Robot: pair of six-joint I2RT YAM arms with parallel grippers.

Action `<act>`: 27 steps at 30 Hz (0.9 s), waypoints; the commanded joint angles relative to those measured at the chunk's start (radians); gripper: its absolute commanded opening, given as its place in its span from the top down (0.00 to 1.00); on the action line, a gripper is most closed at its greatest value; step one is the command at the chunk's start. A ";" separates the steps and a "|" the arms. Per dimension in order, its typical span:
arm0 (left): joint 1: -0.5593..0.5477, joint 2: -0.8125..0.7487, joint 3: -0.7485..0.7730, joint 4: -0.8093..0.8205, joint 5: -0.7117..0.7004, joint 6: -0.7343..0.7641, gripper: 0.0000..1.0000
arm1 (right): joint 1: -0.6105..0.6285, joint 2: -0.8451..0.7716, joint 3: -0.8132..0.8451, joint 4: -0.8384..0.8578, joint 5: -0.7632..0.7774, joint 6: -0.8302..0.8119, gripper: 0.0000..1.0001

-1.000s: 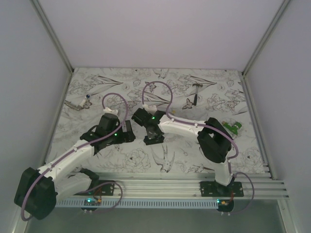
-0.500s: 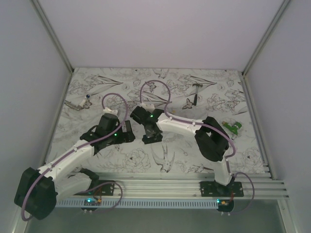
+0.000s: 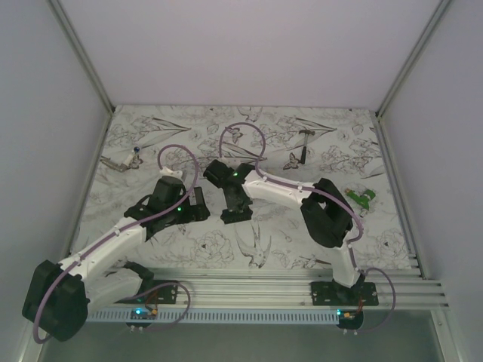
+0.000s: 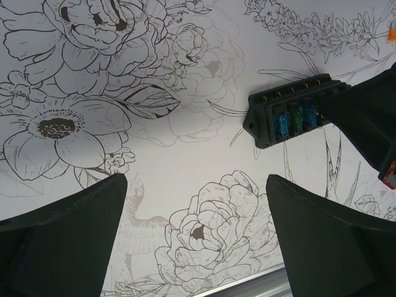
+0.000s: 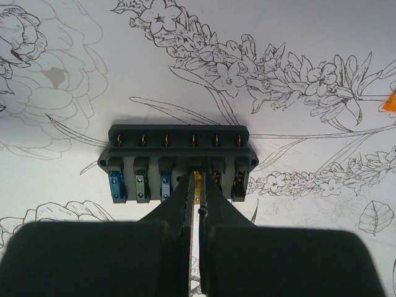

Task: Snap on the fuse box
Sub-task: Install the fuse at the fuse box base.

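The fuse box (image 5: 179, 151) is a black box with a row of slots; three hold blue and green fuses. It lies flat on the flower-printed table and also shows in the left wrist view (image 4: 288, 114). My right gripper (image 5: 198, 182) is shut on a thin yellow fuse (image 5: 197, 184), whose tip is at the box's fourth slot. In the top view most of the box shows below the right gripper's fingers. My left gripper (image 4: 197, 185) is open and empty, just left of the box above bare table; it also shows in the top view (image 3: 202, 209).
A tiny black-handled hammer (image 3: 304, 143) lies at the back right. A small green object (image 3: 362, 197) lies near the right wall. A small metal piece (image 3: 121, 161) lies at the left. An orange bit (image 5: 390, 102) lies right of the box. An aluminium rail (image 3: 249, 290) runs along the front edge.
My right gripper has shifted slightly left and settled at the fuse box. The left arm has hardly moved.
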 commanded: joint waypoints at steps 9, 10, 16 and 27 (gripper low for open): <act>0.022 0.006 -0.038 0.019 0.002 -0.026 0.00 | 0.031 0.048 -0.102 0.024 -0.019 0.056 1.00; 0.025 0.000 -0.041 0.019 0.002 -0.027 0.00 | 0.031 0.039 -0.112 0.028 -0.024 0.062 1.00; 0.041 -0.050 -0.061 0.019 -0.005 -0.025 0.00 | 0.026 0.006 -0.123 0.049 -0.067 0.078 1.00; 0.045 -0.207 -0.223 0.170 -0.111 0.000 0.00 | -0.030 -0.024 -0.129 -0.013 -0.065 0.003 1.00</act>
